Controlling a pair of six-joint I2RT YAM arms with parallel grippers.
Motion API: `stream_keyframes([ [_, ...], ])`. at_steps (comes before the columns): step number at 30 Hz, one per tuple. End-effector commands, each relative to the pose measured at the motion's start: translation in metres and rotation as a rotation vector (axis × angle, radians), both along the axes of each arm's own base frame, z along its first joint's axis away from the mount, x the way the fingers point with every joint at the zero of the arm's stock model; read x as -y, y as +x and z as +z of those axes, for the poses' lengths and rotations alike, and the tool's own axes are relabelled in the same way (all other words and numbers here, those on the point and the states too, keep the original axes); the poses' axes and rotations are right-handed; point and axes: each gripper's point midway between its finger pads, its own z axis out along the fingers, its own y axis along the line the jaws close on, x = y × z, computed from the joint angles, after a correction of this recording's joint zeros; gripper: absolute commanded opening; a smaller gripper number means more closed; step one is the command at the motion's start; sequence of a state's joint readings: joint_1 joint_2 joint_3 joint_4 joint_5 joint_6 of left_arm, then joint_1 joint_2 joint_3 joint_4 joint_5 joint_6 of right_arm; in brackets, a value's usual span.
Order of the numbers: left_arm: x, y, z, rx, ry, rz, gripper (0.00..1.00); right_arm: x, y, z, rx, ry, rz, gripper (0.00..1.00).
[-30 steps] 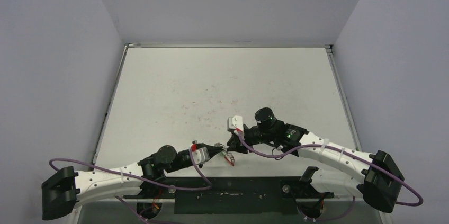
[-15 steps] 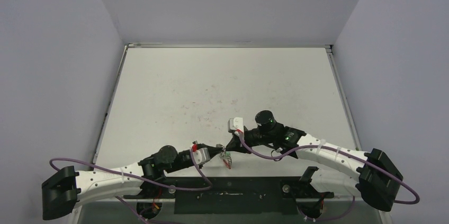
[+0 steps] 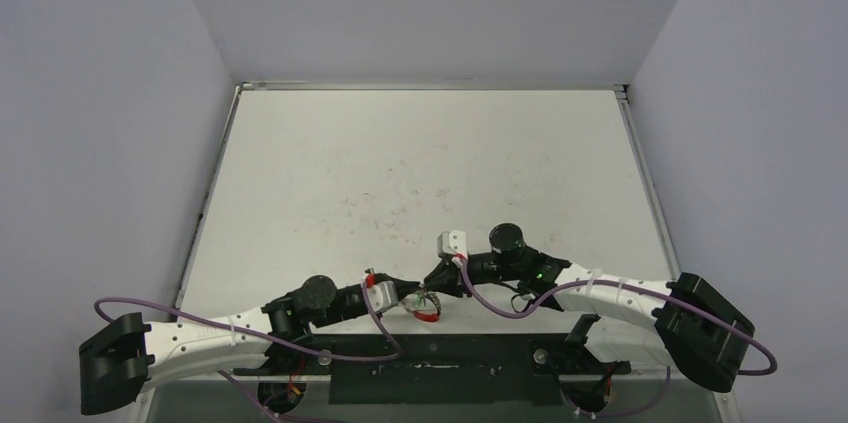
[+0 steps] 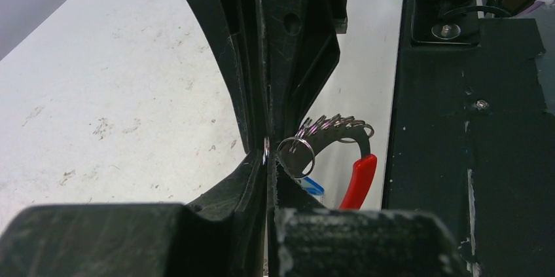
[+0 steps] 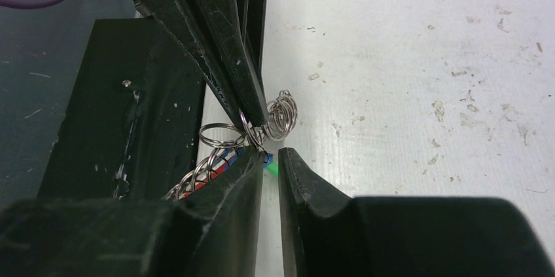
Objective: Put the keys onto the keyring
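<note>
My left gripper [image 3: 410,295] is shut on a wire loop of the keyring [image 3: 426,309] near the table's front edge. In the left wrist view the pinched wire shows between the closed fingers [image 4: 262,93]. The coiled keyring [image 4: 335,125] curves right of them with its red sleeve [image 4: 359,181], and the blue key head [image 4: 313,186] is under a small ring. My right gripper [image 3: 433,286] faces it tip to tip. In the right wrist view its jaws stand a narrow gap apart [image 5: 269,159]. The green key head [image 5: 271,168] shows at the gap's far end.
The black mounting plate [image 3: 440,368] with its bolts lies just beyond the table's front edge, right beside the keyring. It also shows in the left wrist view [image 4: 471,159] and the right wrist view [image 5: 131,126]. Purple cables loop off both arms. Grey walls enclose the table.
The right arm has turned slightly, its gripper still close to the keyring. The keyring has dropped lower and turned, with the red sleeve now at its bottom. The left gripper barely moved.
</note>
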State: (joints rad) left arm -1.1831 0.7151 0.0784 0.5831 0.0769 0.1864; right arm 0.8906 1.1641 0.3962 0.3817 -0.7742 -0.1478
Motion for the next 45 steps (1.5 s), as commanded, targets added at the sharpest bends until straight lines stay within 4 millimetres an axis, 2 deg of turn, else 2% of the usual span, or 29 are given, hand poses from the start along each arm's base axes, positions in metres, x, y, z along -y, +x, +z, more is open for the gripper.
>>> stream_keyframes([
  [1, 0.007, -0.001, 0.042, 0.042, -0.141, -0.018, 0.00, -0.008, 0.010, 0.032, 0.099, 0.175, -0.035, 0.21],
  [4, 0.007, -0.002, 0.043, 0.043, -0.143, -0.020, 0.00, -0.006, 0.011, 0.039, 0.118, 0.231, -0.065, 0.40],
  [9, 0.007, -0.002, 0.042, 0.043, -0.143, -0.021, 0.00, -0.005, 0.009, 0.042, 0.127, 0.248, -0.058, 0.40],
  [12, 0.006, -0.002, 0.041, 0.039, -0.140, -0.019, 0.00, -0.005, 0.006, 0.046, 0.131, 0.262, -0.048, 0.36],
  [14, 0.007, -0.002, 0.041, 0.038, -0.139, -0.019, 0.00, -0.005, 0.004, 0.050, 0.137, 0.270, -0.036, 0.30],
  [20, 0.006, -0.001, 0.040, 0.036, -0.138, -0.014, 0.00, -0.005, -0.002, 0.052, 0.133, 0.266, -0.003, 0.01],
  [27, 0.001, 0.001, 0.039, 0.029, -0.127, 0.009, 0.00, 0.004, -0.002, 0.044, 0.137, 0.172, -0.010, 0.00],
  [30, -0.004, 0.005, 0.040, 0.031, -0.124, 0.038, 0.20, 0.016, 0.003, 0.031, 0.123, 0.034, -0.050, 0.00],
  [33, -0.010, 0.008, 0.041, 0.035, -0.117, 0.066, 0.32, 0.030, 0.009, 0.023, 0.133, -0.097, -0.083, 0.00],
  [37, -0.016, 0.014, 0.039, 0.036, -0.095, 0.110, 0.38, 0.044, 0.018, 0.018, 0.134, -0.221, -0.135, 0.00],
  [45, -0.018, 0.021, 0.029, -0.012, -0.018, 0.156, 0.46, 0.046, 0.033, 0.011, 0.107, -0.326, -0.234, 0.00],
])
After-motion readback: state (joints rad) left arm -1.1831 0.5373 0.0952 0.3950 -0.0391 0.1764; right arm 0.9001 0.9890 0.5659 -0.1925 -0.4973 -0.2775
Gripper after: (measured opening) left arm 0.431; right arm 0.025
